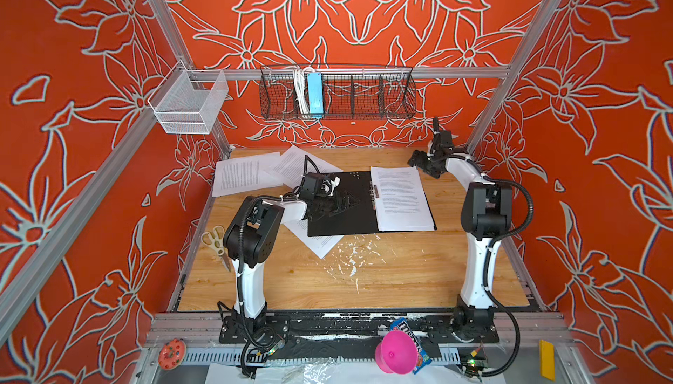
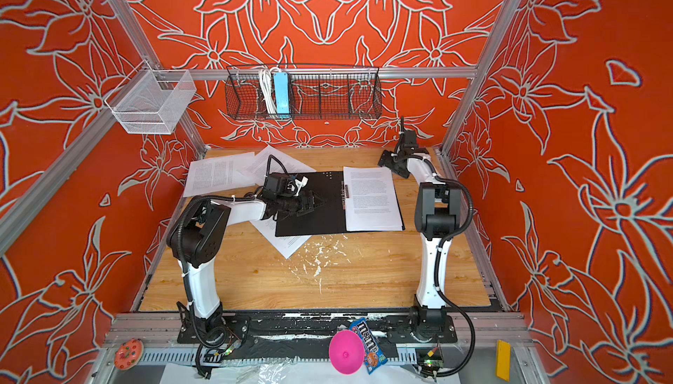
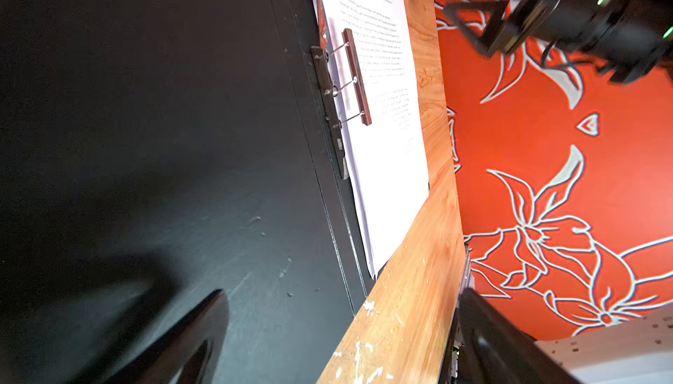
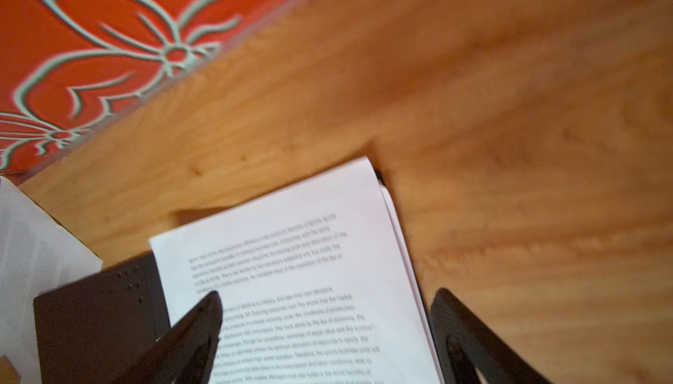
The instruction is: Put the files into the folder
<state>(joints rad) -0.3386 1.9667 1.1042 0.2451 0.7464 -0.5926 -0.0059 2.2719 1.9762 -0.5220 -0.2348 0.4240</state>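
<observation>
The folder [image 1: 349, 218] [image 2: 320, 220] lies open mid-table, black inside up, and its metal clip [image 3: 357, 76] stands raised at the spine. A stack of files [image 1: 400, 200] [image 2: 371, 200] [image 4: 309, 254] rests on its right half. More files lie loose at the back left [image 1: 244, 176] [image 1: 291, 163], and one sheet [image 1: 320, 244] pokes out from under the folder's front left corner. My left gripper [image 1: 346, 202] [image 3: 342, 298] hovers open over the folder's bare left half. My right gripper [image 1: 422, 167] [image 4: 327, 294] is open and empty above the stack's far right corner.
Scissors [image 1: 216, 242] lie by the table's left edge. White flecks [image 1: 349, 254] mark the wood in front of the folder. A black wire basket [image 1: 364, 98] with a light-blue power strip [image 1: 315, 94] and a white mesh basket [image 1: 187, 103] hang on the rails.
</observation>
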